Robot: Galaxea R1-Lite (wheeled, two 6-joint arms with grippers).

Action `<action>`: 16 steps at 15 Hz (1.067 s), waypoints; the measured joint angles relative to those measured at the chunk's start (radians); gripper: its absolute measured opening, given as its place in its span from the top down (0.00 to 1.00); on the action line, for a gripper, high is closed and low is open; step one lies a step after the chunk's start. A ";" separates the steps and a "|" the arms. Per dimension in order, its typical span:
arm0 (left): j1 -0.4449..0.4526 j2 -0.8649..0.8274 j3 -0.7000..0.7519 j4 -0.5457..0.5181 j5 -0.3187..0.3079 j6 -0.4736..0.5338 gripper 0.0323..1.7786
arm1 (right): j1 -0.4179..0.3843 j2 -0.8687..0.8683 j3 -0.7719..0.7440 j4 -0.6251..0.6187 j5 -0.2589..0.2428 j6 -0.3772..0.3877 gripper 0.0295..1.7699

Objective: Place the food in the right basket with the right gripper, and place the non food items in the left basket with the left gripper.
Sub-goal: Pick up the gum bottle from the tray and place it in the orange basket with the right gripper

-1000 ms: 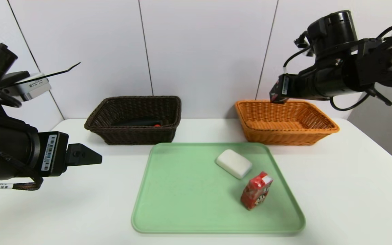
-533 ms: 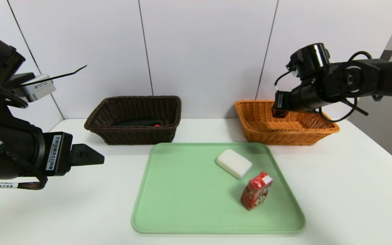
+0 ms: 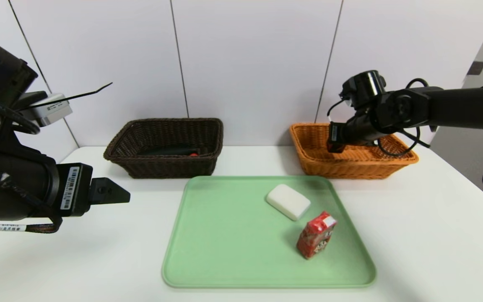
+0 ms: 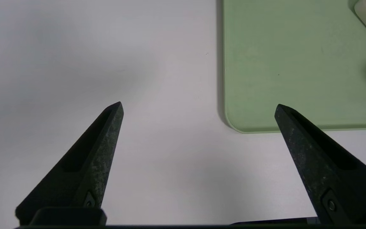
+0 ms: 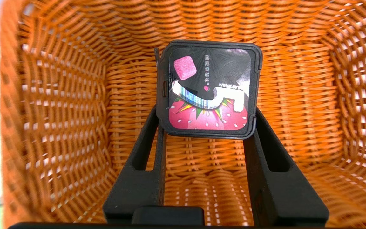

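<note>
tray (image 3: 224,235): green, lower middle of the head frame; bears carton and block
carton (image 3: 316,235): red, on tray, right of centre, lower part of frame; reads as food, so likely right-hand work
left gripper (image 4: 199,108): lower left of the head frame, above the table; jaws wide apart, nothing between them; idle
block (image 3: 288,202): white, on tray, just beyond carton; non food, due in left basket
left basket (image 3: 170,167): dark brown, left of centre, beyond tray; holds black pouch (image 3: 168,150) and red knob (image 3: 194,154)
right basket (image 3: 359,170): orange, right of centre, beyond tray; right gripper reaches over its rim
right gripper (image 5: 207,117): inside right basket, right half of the head frame; jaws partly apart, the width of the box, pinching it by two opposite sides
gum box (image 5: 210,90): black edge, strawberry label; between right fingers, within right basket's walls; contact with basket floor, cannot tell
step in hand: putting gum box into right basket, judged near the release
next move: settle box low over the woven floor, spread right jaws, lift straight out
risk: box may tip or cling to a finger if let go high; fingers could catch the rim on exit
left to do: carton to right basket, block to left basket; judged past halfway
</note>
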 joint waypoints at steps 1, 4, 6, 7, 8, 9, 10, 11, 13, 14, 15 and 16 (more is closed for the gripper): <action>0.000 0.001 0.000 0.000 0.001 0.000 0.05 | 0.000 0.008 -0.002 0.000 0.000 0.000 0.54; 0.000 0.003 0.000 -0.001 0.001 0.000 0.05 | 0.000 0.022 -0.004 0.000 0.000 0.000 0.38; 0.000 0.005 -0.002 -0.001 0.001 0.000 0.05 | 0.001 0.025 -0.005 0.000 0.000 0.000 0.30; 0.000 0.005 -0.002 -0.001 0.001 0.000 0.05 | 0.001 0.024 -0.004 0.000 0.001 0.000 0.27; 0.000 0.005 -0.002 -0.001 0.001 0.000 0.05 | 0.001 0.021 -0.003 0.000 0.007 0.001 0.24; 0.000 0.005 -0.002 -0.001 0.000 0.000 0.05 | 0.001 0.014 -0.002 0.001 0.013 0.002 0.22; 0.000 0.004 -0.002 -0.001 0.001 0.000 0.05 | 0.000 0.001 0.000 0.005 0.019 0.003 0.19; 0.000 0.005 -0.002 -0.001 0.001 0.001 0.05 | 0.000 -0.016 0.001 0.018 0.021 0.004 0.18; 0.000 0.004 -0.004 -0.001 0.000 0.001 0.05 | 0.000 -0.069 0.001 0.046 0.025 0.007 0.14; 0.000 0.003 -0.005 -0.001 0.000 0.002 0.05 | 0.000 -0.103 0.002 0.060 0.026 0.010 0.13; 0.000 0.003 -0.008 -0.003 0.000 0.002 0.05 | 0.000 -0.143 0.003 0.082 0.027 0.014 0.12; 0.000 0.003 -0.009 -0.016 0.000 0.003 0.05 | 0.000 -0.189 0.004 0.112 0.027 0.021 0.11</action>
